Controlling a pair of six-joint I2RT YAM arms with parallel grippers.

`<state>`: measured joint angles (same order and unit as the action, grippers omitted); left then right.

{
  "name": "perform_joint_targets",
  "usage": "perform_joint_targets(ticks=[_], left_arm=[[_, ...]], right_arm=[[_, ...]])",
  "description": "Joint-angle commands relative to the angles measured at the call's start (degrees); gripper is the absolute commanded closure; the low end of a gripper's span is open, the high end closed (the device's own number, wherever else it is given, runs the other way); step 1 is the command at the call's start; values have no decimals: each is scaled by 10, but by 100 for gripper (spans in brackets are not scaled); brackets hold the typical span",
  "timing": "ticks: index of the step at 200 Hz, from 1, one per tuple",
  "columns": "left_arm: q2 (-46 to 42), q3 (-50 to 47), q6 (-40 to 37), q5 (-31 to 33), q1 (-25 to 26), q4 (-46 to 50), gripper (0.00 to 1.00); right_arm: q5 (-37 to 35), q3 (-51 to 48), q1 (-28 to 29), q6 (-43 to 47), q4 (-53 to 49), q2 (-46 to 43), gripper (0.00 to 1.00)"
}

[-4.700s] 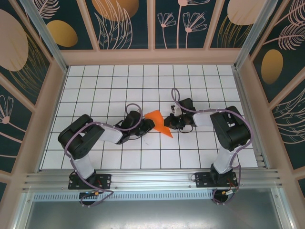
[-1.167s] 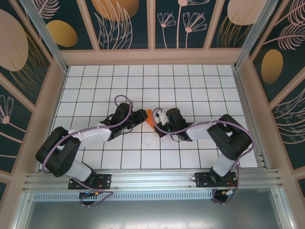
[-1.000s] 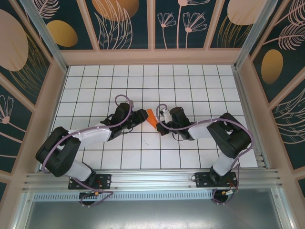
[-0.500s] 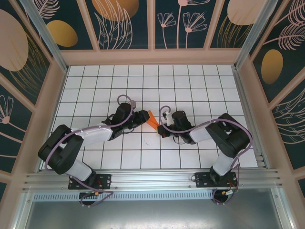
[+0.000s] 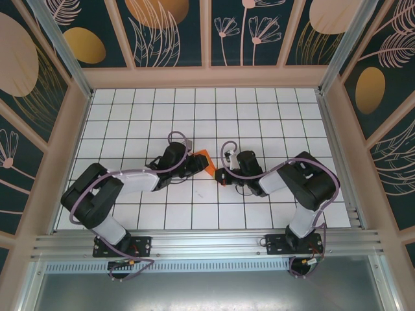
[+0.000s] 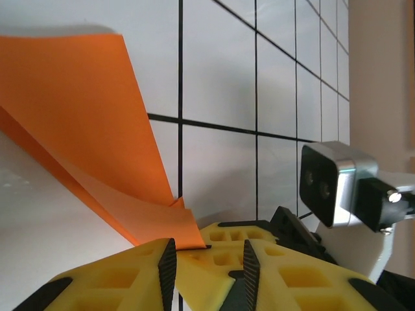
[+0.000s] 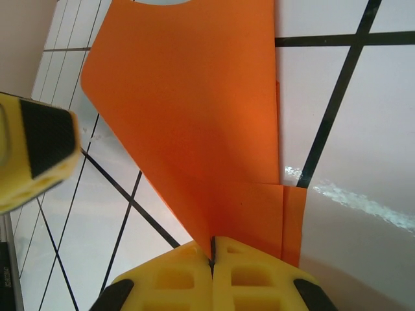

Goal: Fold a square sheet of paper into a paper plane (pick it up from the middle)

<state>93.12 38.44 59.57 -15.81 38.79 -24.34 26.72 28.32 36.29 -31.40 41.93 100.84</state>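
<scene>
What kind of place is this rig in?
Looks like a purpose-built robot test enclosure, not a home or factory: white gridded tabletop, decorated wall panels boxing it in, and a left arm and right arm bolted to an aluminium rail.

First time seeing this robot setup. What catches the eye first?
A folded, bright orange sheet of paper glows at the middle of the white grid-lined table. The yellow-fingered right gripper is shut on one end of it. The left gripper hovers near the paper, jaws apart.

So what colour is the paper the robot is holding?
The paper is plain bright orange with no marks. The right wrist view shows it best.
</scene>
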Motion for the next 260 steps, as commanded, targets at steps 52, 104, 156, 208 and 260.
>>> perform_joint_targets(ticks=[52,104,156,208,260], left_arm=[[71,45,16,-31,5,-82,63],[109,57,3,-18,6,-60,63],[115,76,-30,-1,6,-11,64],[112,74,-37,9,6,5,64],[111,73,-42,10,6,12,65]], right_arm=[[15,-9,-5,-12,-14,19,100],[20,-4,-5,-11,-24,14,96],[21,8,-4,5,-71,-28,79],[7,21,-5,15,-113,-61,76],[22,30,-4,22,-130,-71,76]])
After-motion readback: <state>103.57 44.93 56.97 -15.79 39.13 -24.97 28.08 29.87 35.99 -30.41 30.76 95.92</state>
